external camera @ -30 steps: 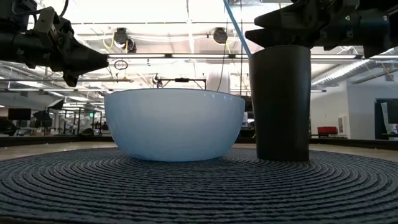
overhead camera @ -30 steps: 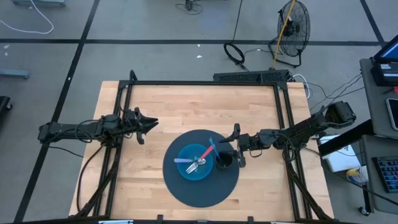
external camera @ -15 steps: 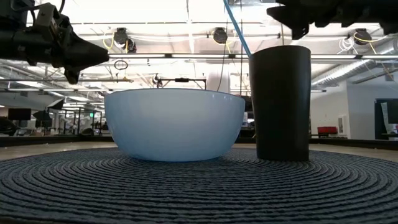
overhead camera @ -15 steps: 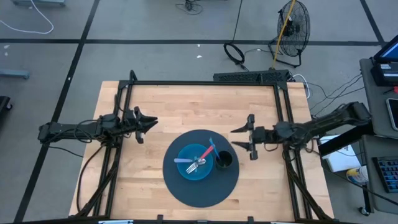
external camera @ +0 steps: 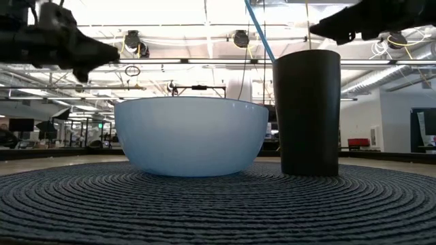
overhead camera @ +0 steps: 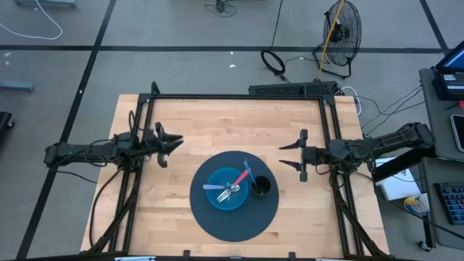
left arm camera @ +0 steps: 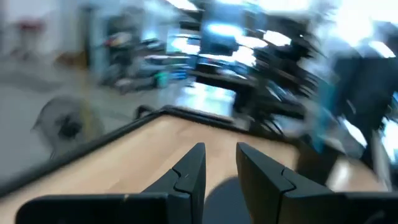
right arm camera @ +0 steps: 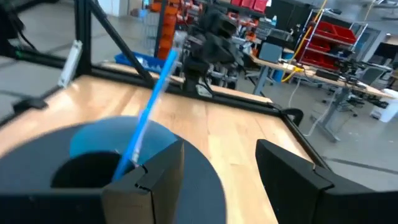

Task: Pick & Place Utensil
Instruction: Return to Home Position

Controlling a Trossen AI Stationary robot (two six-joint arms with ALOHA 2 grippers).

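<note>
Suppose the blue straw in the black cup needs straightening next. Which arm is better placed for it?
Probably right. The right pincer hangs open nearer the black cup with the blue straw; the left pincer waits beyond the blue bowl.

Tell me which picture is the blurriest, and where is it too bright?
Left wrist view: blurriest, the room is smeared all over and only the left tool looks crisp. Low view: the ceiling lights glare white. Right wrist view: clear, with the blue straw sharp.
</note>
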